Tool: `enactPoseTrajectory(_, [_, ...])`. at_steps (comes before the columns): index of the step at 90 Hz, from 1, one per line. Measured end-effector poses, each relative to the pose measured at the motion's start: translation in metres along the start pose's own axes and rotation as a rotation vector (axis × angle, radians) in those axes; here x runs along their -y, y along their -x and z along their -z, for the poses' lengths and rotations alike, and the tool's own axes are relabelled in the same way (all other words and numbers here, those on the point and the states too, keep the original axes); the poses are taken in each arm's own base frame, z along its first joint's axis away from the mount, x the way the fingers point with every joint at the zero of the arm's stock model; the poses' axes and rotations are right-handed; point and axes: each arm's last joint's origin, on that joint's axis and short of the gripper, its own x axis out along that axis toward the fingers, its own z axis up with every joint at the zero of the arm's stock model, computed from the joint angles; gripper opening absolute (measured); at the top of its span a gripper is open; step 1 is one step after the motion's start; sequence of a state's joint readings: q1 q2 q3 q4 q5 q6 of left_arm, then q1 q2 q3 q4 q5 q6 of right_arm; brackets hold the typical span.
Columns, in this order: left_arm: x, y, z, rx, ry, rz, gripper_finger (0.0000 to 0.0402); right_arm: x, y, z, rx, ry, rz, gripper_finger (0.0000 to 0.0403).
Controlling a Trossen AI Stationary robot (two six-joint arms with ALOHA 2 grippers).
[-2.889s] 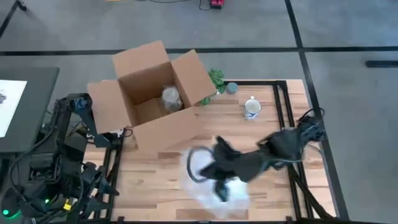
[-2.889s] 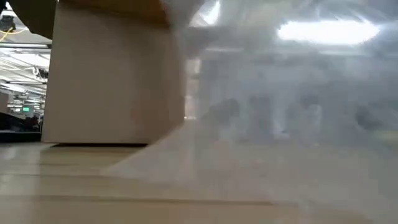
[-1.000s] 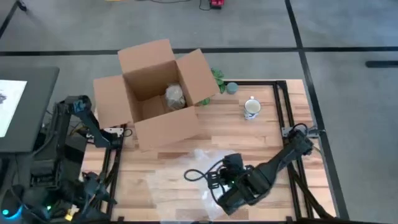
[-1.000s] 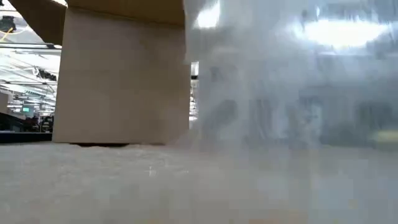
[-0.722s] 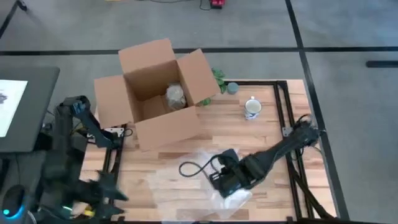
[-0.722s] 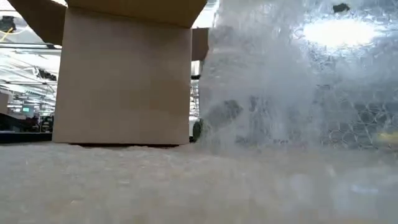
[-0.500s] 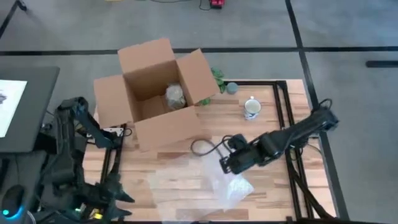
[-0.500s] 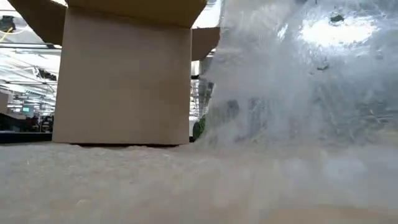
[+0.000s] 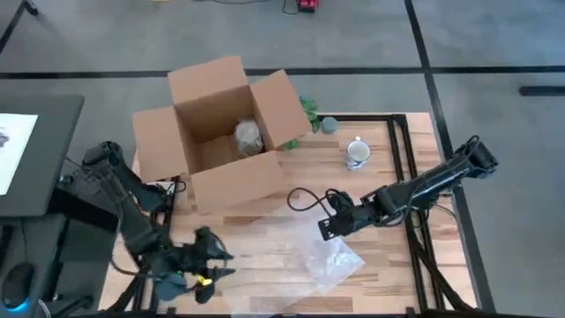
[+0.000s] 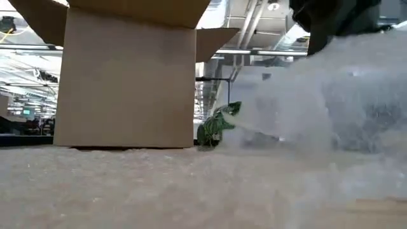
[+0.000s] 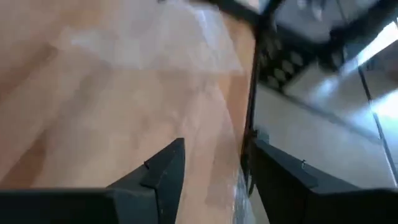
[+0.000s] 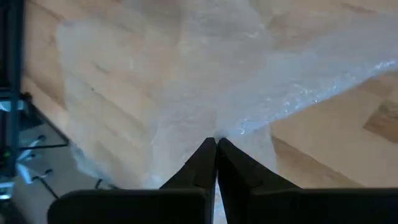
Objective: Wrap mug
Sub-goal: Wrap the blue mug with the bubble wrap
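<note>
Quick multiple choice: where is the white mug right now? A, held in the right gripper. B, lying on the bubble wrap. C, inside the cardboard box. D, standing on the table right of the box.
D: the mug stands on the table, apart from the cardboard box, while the right gripper pinches the bubble wrap.

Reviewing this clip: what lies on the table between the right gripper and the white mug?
Only bare wood. In the high view the right gripper, pinching the bubble wrap, sits apart from the mug, with nothing on the tabletop between them.

Open cardboard box (image 9: 225, 132) (wrapped bundle inside) — green sprig (image 9: 308, 110) beside it.
</note>
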State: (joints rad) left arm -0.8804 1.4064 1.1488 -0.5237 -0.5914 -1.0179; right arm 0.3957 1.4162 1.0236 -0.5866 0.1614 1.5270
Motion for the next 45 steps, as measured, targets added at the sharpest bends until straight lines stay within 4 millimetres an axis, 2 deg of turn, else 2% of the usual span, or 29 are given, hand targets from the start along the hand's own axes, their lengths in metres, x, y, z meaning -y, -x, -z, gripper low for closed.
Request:
enactPoseTrajectory(10, [-0.017,-0.031,0.009,-0.002,0.065,0.122,0.0119,-0.001,-0.001,-0.004,0.008,0.008,-0.012,0.0000])
enactPoseTrajectory(19, [-0.039,-0.055,0.026,-0.037,0.130,0.141,0.0101,-0.001,-0.001,-0.010,0.019,0.013,-0.014,0.0000])
enactPoseTrajectory(38, [-0.073,-0.075,0.064,-0.137,0.193,0.056,0.0077,0.001,0.000,-0.019,0.031,0.036,-0.010,0.0000])
enactPoseTrajectory(45, [-0.079,-0.084,0.078,-0.197,0.217,0.049,0.0072,0.000,-0.003,-0.019,0.030,0.043,-0.009,0.0000])
